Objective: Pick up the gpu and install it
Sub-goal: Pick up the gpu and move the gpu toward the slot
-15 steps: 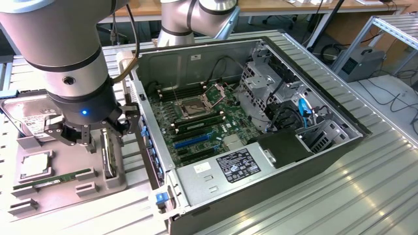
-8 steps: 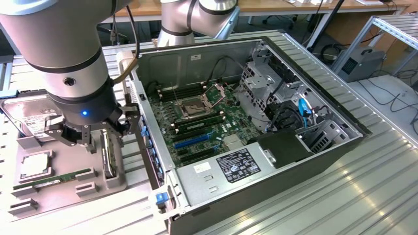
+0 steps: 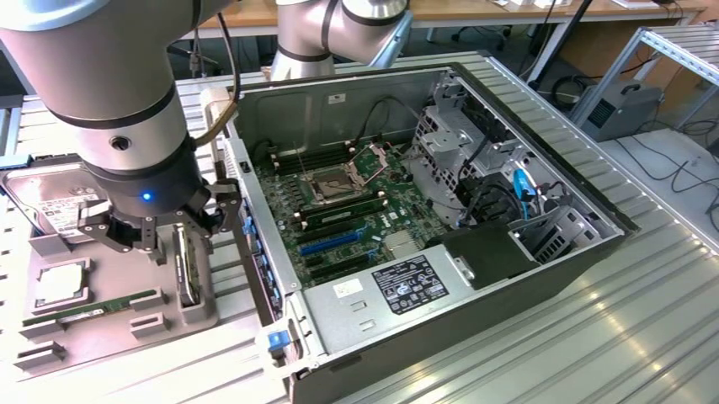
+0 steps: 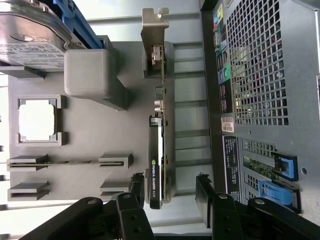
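Hand, exterior view: hand (image 3: 160,240) hangs low over the grey tray (image 3: 130,273), spread open and holding nothing.
Graphics card, exterior view: graphics card (image 3: 191,269) stands on edge in the tray slot nearest the computer case (image 3: 472,252), directly under the hand.
Tray, exterior view: hard drive (image 3: 45,202), processor (image 3: 62,286) and memory stick (image 3: 90,307) sit in it, on the table (image 3: 584,337).
Hand, wrist view: fingers (image 4: 204,195) are apart, one on each side of the card's black end, not clamped.
Card, wrist view: silver bracket (image 4: 154,30) is at the end away from the fingers, with the case just beside it.
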Robot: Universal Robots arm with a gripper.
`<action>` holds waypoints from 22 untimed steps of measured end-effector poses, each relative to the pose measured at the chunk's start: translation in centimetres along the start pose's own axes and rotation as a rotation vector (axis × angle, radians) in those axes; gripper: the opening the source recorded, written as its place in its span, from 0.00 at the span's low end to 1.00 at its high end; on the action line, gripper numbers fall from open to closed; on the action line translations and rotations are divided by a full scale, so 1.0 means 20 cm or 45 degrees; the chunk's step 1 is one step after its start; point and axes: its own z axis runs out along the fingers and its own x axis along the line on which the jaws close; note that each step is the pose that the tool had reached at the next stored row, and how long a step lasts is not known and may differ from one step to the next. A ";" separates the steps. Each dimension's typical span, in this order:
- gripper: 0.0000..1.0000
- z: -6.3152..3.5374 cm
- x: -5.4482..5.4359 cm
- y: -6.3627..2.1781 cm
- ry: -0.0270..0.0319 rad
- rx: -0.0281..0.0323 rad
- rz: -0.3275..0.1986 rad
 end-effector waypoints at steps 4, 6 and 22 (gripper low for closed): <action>0.54 0.005 0.00 0.000 0.0000 -0.0001 0.000; 0.54 0.008 0.00 0.000 0.0000 0.0000 0.000; 0.54 0.034 0.01 0.058 -0.0018 0.0235 -0.001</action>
